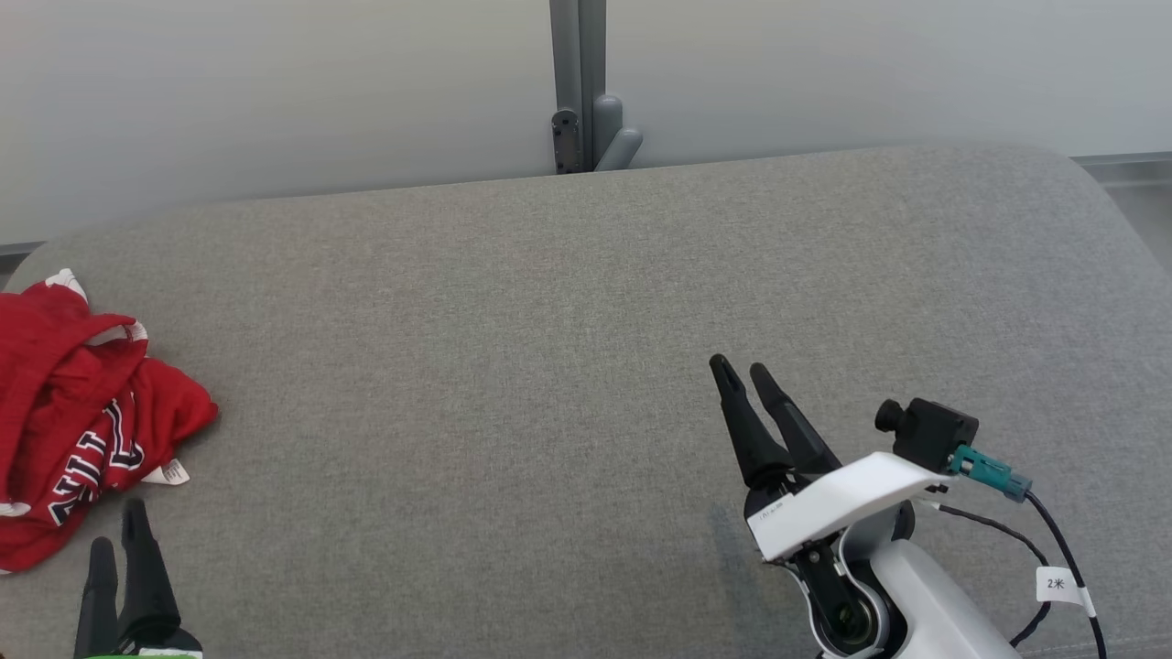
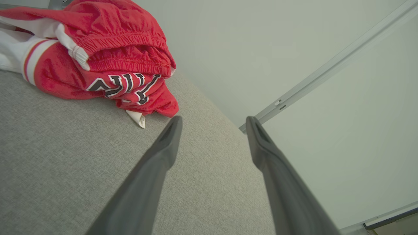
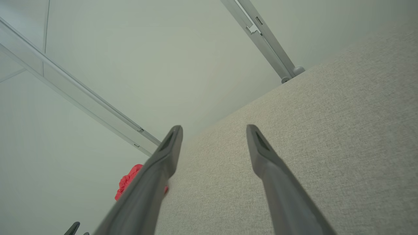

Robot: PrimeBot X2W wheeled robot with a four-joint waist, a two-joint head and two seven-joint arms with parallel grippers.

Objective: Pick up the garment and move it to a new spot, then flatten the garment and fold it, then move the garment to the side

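Note:
The garment (image 1: pixel 73 421) is a crumpled red piece with white trim and dark lettering, bunched at the far left of the grey padded table (image 1: pixel 549 348). In the left wrist view the garment (image 2: pixel 107 65) lies just beyond my fingertips, a white tag sticking out of it. My left gripper (image 1: pixel 119 531) is open at the lower left, just in front of the heap and not touching it; the same gripper (image 2: pixel 214 121) holds nothing. My right gripper (image 1: pixel 743 371) is open and empty over the table's right half. The garment (image 3: pixel 127 181) peeks out far off behind my right gripper's (image 3: pixel 214 129) finger.
A pale wall with a grey upright post (image 1: pixel 579 87) runs behind the table's far edge. The table's left edge is close by the garment. A cable with a white label (image 1: pixel 1058 583) hangs off my right wrist.

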